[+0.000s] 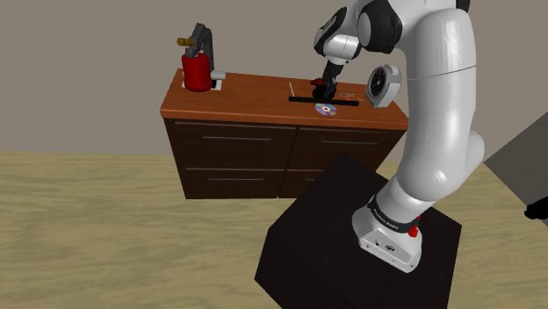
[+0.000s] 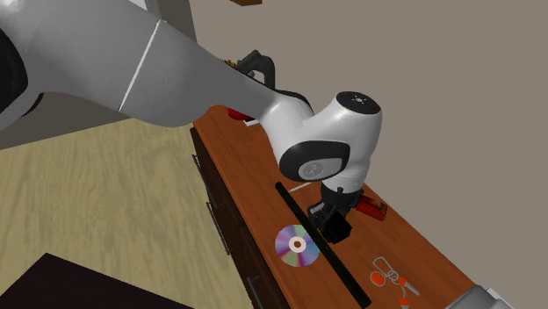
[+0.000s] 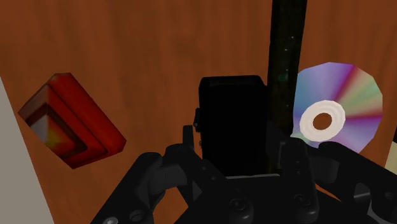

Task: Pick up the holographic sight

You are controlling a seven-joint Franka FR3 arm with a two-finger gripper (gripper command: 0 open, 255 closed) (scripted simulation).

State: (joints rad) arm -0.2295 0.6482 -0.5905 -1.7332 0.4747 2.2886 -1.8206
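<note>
Your tool (image 3: 236,139) looks clamped on the holographic sight (image 3: 232,105), a plain matte-black box with rounded corners, right between the two black fingers (image 3: 188,141) just above the table (image 1: 246,92). The wrist view gives you the best look at it. In the shoulder view the tool (image 1: 323,88) and sight blur into one dark lump. Just past the sight there's a long, thin black strip (image 3: 287,51) lying flat on the glossy reddish-brown wood. Next to that is a shiny rainbow disc (image 3: 334,108) with a white hub. On the other side you've got a chunky red block (image 3: 67,121) with stepped edges. The second exterior view adds a small orange-and-white thing (image 2: 386,276) further along the top. The shoulder view shows a red fire extinguisher (image 1: 198,70) at the far end, dark drawer fronts below, and the arm's black box stand (image 1: 325,237).
</note>
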